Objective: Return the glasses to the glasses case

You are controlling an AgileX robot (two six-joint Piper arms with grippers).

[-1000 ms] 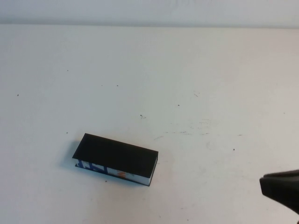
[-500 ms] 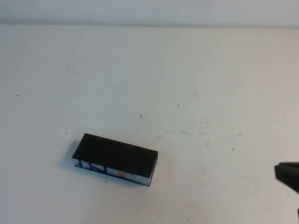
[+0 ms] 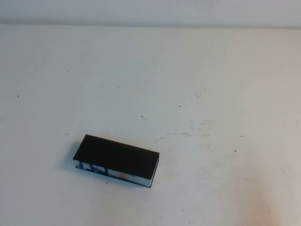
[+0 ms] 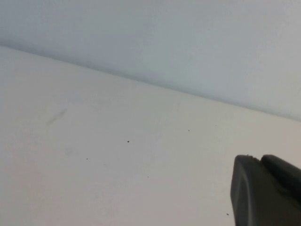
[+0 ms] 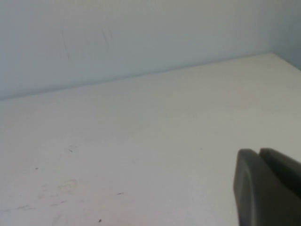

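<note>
The glasses case (image 3: 117,161) lies on the white table at the front left in the high view, a black box with its flat lid down and a blue, white and orange pattern on its near side. The glasses are out of view. Neither arm shows in the high view. My left gripper (image 4: 257,159) shows only in the left wrist view, fingers pressed together over bare table, holding nothing. My right gripper (image 5: 257,151) shows only in the right wrist view, fingers together and empty over bare table.
The white table (image 3: 197,84) carries small dark specks and faint scuff marks (image 3: 197,129) right of the middle. A pale wall runs along its far edge (image 3: 150,24). The table's far corner shows in the right wrist view (image 5: 275,54).
My right gripper has drawn back to the right and out of the high view's lower right corner. The case has not moved.
</note>
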